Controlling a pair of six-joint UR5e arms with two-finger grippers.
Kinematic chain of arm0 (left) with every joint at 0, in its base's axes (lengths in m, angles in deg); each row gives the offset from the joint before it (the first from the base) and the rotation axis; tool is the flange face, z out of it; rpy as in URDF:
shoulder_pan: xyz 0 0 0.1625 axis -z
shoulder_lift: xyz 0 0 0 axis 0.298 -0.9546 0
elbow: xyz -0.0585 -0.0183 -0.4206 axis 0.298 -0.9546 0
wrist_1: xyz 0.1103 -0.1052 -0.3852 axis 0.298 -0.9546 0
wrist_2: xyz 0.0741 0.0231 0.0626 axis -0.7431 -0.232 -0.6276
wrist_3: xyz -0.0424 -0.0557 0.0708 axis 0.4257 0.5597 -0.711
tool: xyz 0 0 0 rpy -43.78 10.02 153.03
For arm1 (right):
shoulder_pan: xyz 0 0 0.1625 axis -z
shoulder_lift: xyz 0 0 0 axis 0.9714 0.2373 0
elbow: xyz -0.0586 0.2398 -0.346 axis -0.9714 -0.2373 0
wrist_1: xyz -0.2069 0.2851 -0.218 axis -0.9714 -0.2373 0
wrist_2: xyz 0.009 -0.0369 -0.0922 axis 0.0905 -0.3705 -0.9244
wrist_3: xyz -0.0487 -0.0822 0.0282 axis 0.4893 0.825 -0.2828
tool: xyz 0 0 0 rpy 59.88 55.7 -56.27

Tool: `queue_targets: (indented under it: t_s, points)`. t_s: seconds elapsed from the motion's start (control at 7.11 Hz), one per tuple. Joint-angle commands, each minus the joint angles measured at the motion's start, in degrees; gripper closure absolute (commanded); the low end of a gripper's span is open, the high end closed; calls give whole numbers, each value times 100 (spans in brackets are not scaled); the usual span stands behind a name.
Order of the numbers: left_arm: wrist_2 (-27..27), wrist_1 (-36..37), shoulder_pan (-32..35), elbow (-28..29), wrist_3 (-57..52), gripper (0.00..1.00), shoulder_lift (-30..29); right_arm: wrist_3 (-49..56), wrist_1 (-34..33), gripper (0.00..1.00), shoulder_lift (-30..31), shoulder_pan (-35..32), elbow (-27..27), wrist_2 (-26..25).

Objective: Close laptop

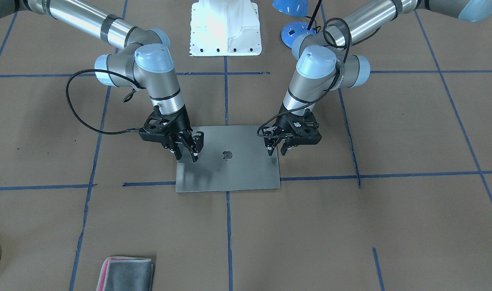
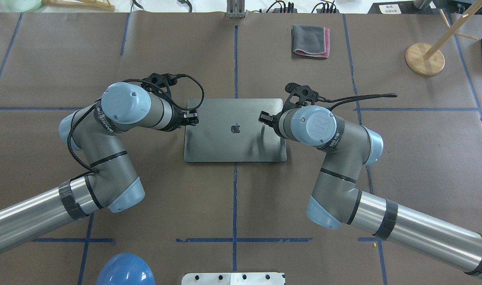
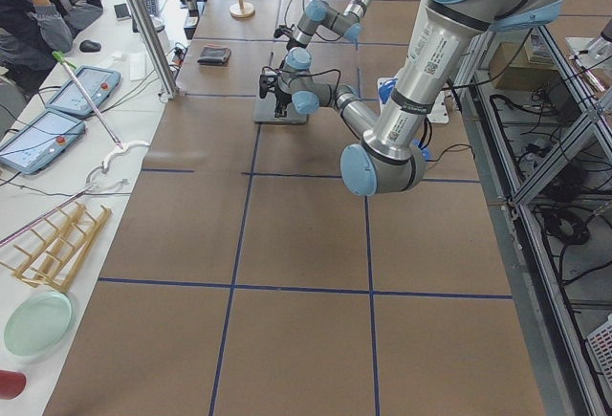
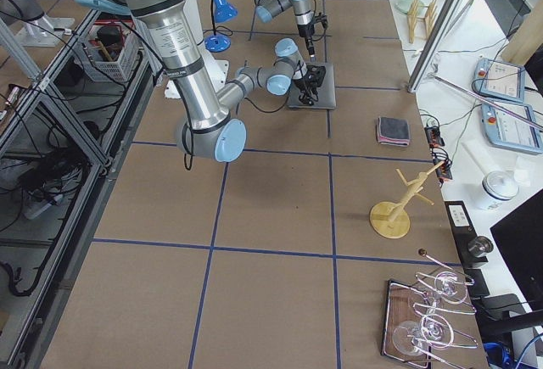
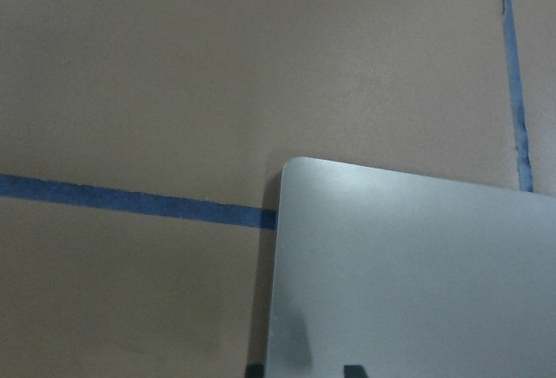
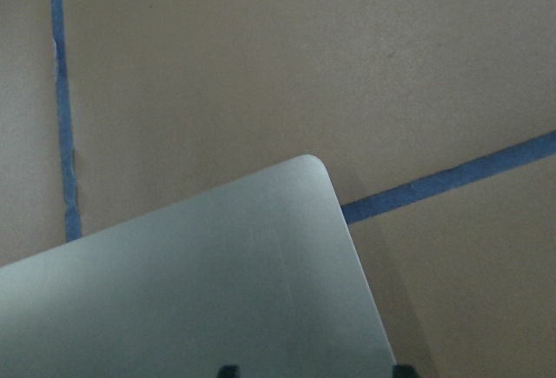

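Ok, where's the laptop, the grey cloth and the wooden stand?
laptop [image 2: 235,148]: overhead view, bare lid below the logo.
grey cloth [image 2: 309,39]: overhead view, middle of its grey top.
wooden stand [image 2: 419,63]: overhead view, its round base.

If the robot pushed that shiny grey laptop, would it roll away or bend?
Probably neither. The laptop lies flat and closed on the table, so it should slide, not roll or tip. It looks like smooth metal, so it is likely stiff and maybe slippery to grip.

**Bystanders on the brown surface**

A folded grey cloth [image 2: 310,40] with a pink edge lies at the far side of the surface [image 2: 67,59], which blue tape lines [image 2: 235,198] cross. A round wooden stand [image 2: 424,59] sits well apart from the cloth, and a blue dome [image 2: 125,270] shows at the near edge.
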Motion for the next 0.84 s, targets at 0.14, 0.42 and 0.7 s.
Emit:
queue_targets:
  t_s: [0.14,0.42,0.7]
  points:
    - [101,1082,19,-403,-292,0,43,1121,-1508,1,74,-253,888,628]
    - [451,2110,194,-1080,-862,0,288,2095,-2098,1,311,-640,1346,1226]
    - [1135,2981,711,-1930,-2018,0,840,3237,-2468,1,907,-1201,1829,1858]
